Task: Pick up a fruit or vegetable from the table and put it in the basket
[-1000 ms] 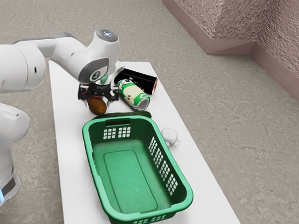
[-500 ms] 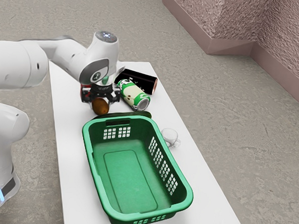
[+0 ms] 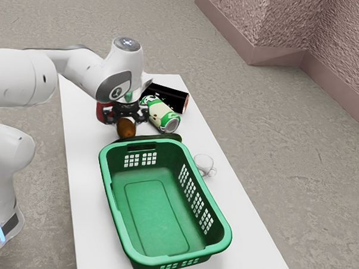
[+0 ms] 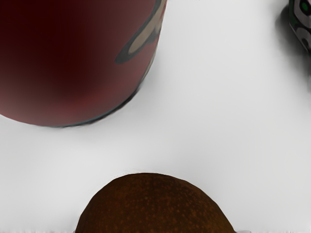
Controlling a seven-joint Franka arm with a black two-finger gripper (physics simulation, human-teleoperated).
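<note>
In the exterior view the black gripper (image 3: 126, 123) points down near the table's far end, shut on a brown, kiwi-like fruit (image 3: 126, 128). Whether the fruit touches the table is hard to tell. The wrist view has the speckled brown top of the fruit (image 4: 155, 206) at its lower edge. The green basket (image 3: 113, 203) stands nearer the exterior camera, with its inside bare. Between fruit and basket lies a long dark green vegetable (image 3: 175, 136), partly hidden behind the basket's rim.
A red can (image 3: 101, 111) stands close behind the gripper; its curved side (image 4: 73, 73) is large in the wrist view. Toward the exterior view's right lie a green and cream can (image 3: 160, 115) and a black cylinder (image 3: 175, 99). A white cup (image 3: 203, 164) sits beside the basket.
My gripper and the brown fruit have shifted together a little toward the exterior view's right. More of the red can has come into sight behind the gripper.
</note>
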